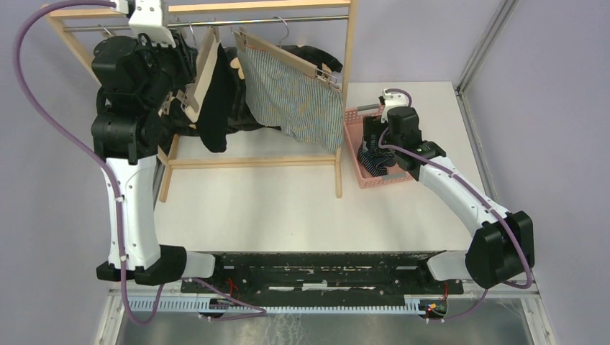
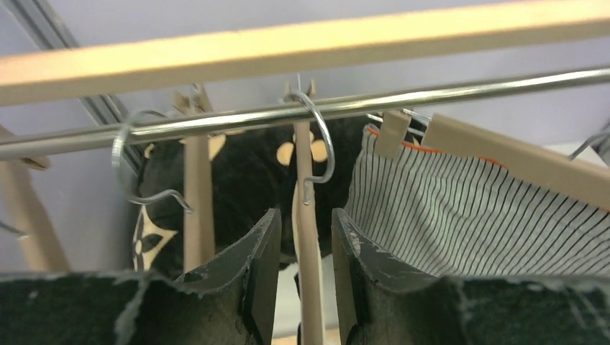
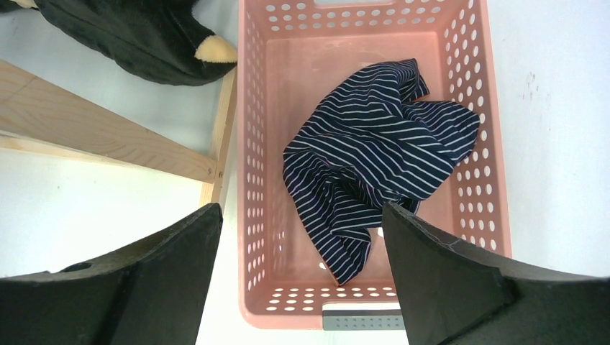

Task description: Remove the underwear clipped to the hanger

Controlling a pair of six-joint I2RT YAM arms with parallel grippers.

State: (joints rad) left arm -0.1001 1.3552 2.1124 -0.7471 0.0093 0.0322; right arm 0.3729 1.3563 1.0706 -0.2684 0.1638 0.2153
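While your left gripper (image 2: 306,224) sits half-open astride the wooden hanger (image 2: 303,169) under the rail (image 2: 431,93), grey-striped underwear (image 2: 467,215) clipped alongside, right gripper (image 3: 298,212) wide and empty, pulling wood rather than clip may unhook the hanger.

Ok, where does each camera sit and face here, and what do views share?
Top external: above and behind, looking down on the table, wooden rack and pink basket; left arm and right arm in view.
Left wrist: up at the rack, facing its metal rail; left fingers flank a wooden hanger.
Right wrist: over the basket, facing straight down; right fingers spread either side of the navy striped underwear.
Shared: top and right wrist show the basket; top and left wrist show the grey-white striped underwear clipped up.
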